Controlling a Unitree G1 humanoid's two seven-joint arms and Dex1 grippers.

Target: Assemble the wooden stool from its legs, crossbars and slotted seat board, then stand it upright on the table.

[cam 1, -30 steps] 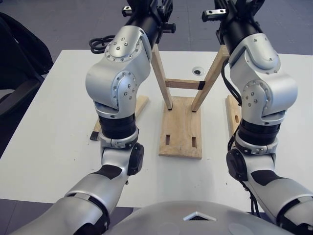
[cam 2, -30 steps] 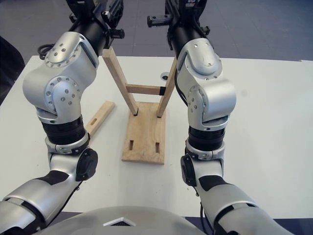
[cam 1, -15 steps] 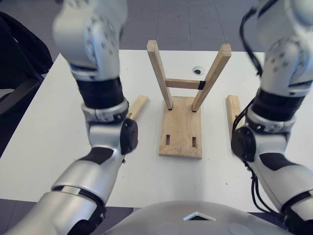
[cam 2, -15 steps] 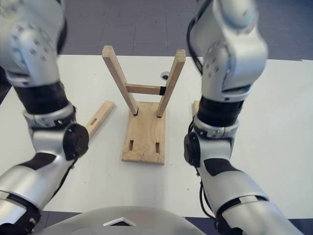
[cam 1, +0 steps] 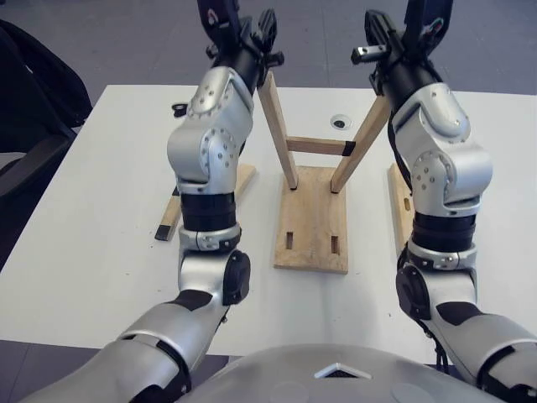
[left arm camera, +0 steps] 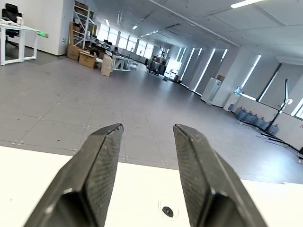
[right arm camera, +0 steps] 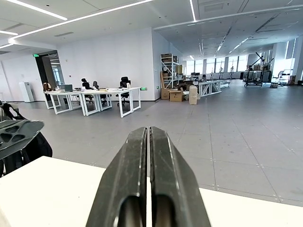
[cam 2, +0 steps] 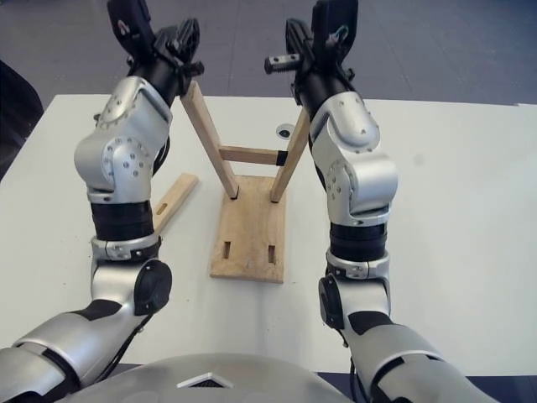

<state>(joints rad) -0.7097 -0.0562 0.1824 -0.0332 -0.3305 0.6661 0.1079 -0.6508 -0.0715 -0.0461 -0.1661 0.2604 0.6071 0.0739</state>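
- seat board (cam 1: 310, 222): pale natural wood, with two small dark slots
- upright legs (cam 1: 277, 126) and crossbar (cam 1: 315, 144): same light wood, and the crossbar has a black band at one end
- loose wooden piece (cam 1: 242, 179): light tan with a black tip
- table (cam 1: 92, 218): plain white
- left gripper (left arm camera: 147, 175) and right gripper (right arm camera: 149, 184): black
- floor (left arm camera: 57, 118): grey, with a grid of tile lines

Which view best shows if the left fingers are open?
Left wrist view: the left fingers stand apart with nothing between them. The eye views show the left gripper raised near a leg top, its gap less clear. The right wrist view shows the shut right fingers.
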